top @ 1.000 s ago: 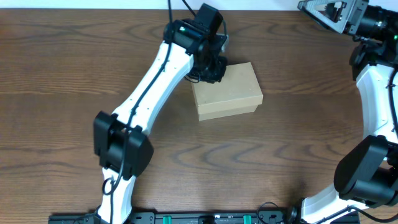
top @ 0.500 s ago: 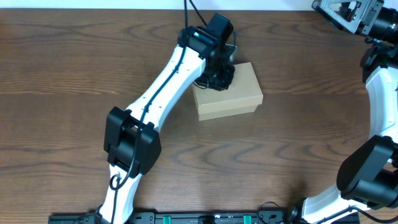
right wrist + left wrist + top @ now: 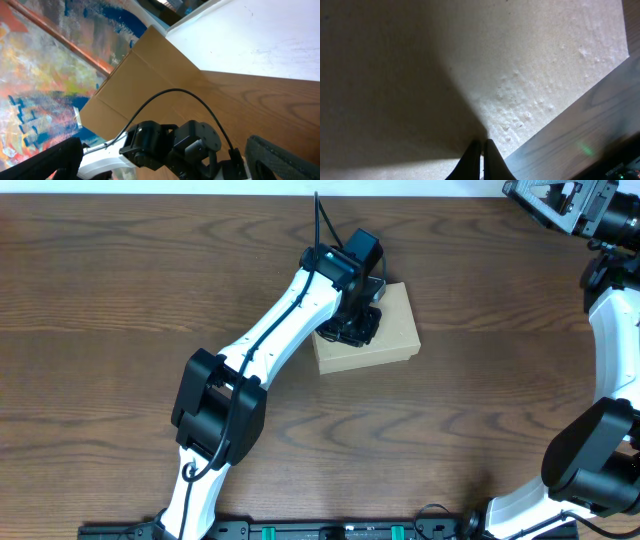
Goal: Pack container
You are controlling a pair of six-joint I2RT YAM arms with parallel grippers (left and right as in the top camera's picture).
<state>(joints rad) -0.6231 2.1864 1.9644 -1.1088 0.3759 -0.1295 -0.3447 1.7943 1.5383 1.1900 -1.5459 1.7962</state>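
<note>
The box (image 3: 395, 330) is apparently pressed shut by the closed, empty left gripper (image 3: 481, 146); the right gripper (image 3: 548, 202) is held open; firmer pressing is probably needed.

Plain tan container (image 3: 392, 332); dark brown wood-grain table (image 3: 100, 300); white-black arms.

So the left arm (image 3: 285, 325) was stretched on a diagonal from the bottom edge, left of centre, up toward the top middle of the overhead frame, with its elbow (image 3: 215, 415) bent low down. The left gripper (image 3: 352, 328) pointed downward, and in the wrist view its fingertips (image 3: 472, 157) were pressed tight together. The right arm (image 3: 612, 330) ran up the right edge, right gripper (image 3: 550, 200) in the top right corner, its fingers (image 3: 287, 160) spread wide apart.
</note>
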